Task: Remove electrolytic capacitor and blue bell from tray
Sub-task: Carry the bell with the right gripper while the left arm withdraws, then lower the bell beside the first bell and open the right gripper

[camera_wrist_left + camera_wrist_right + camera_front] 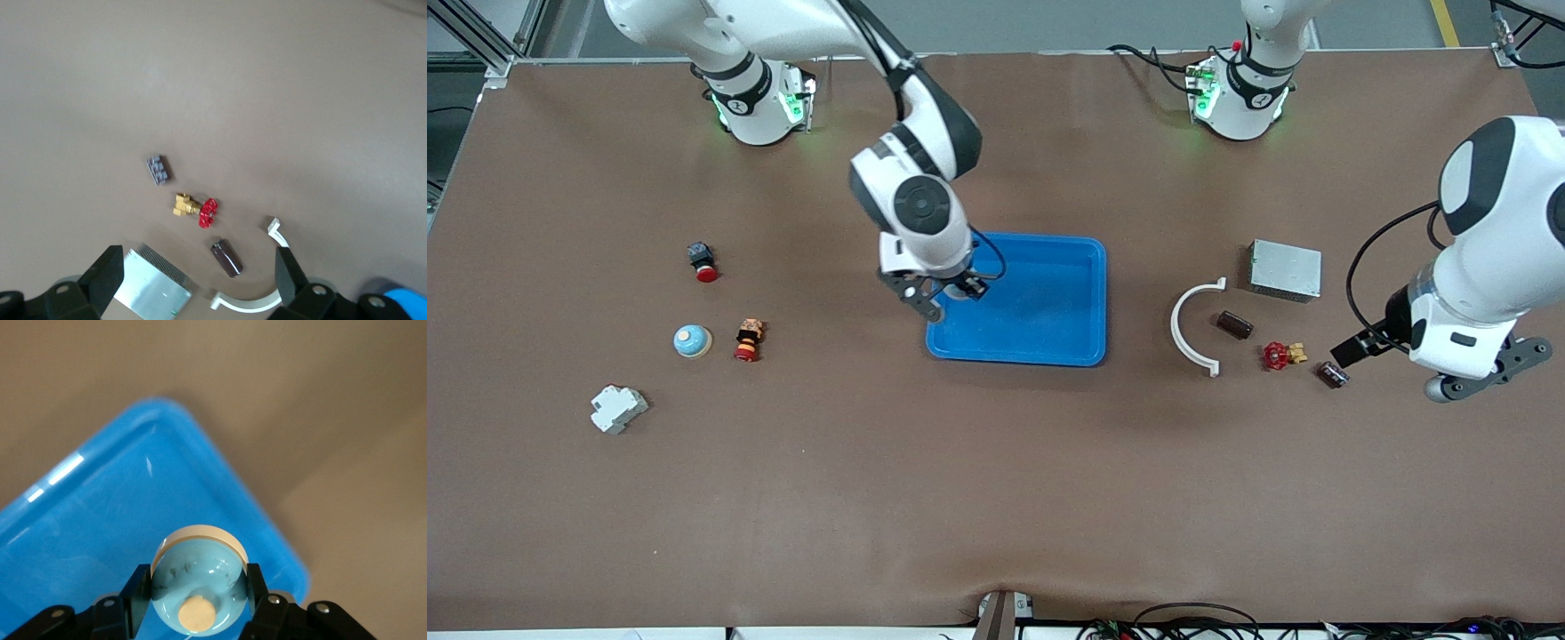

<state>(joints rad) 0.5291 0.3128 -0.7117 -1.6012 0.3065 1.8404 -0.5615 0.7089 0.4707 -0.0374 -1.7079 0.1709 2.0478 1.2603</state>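
Brown table: my right gripper pinches the blue bell over the tray corner; the dome's curve could slip from its jaws. Left gripper, jaws spread, moves high over the capacitor, already out.

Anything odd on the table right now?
Nothing spilled, broken or askew. The right gripper holds a blue bell over the tray. A second, similar bell sits on the table toward the right arm's end. The left gripper is open and moving above the capacitor.
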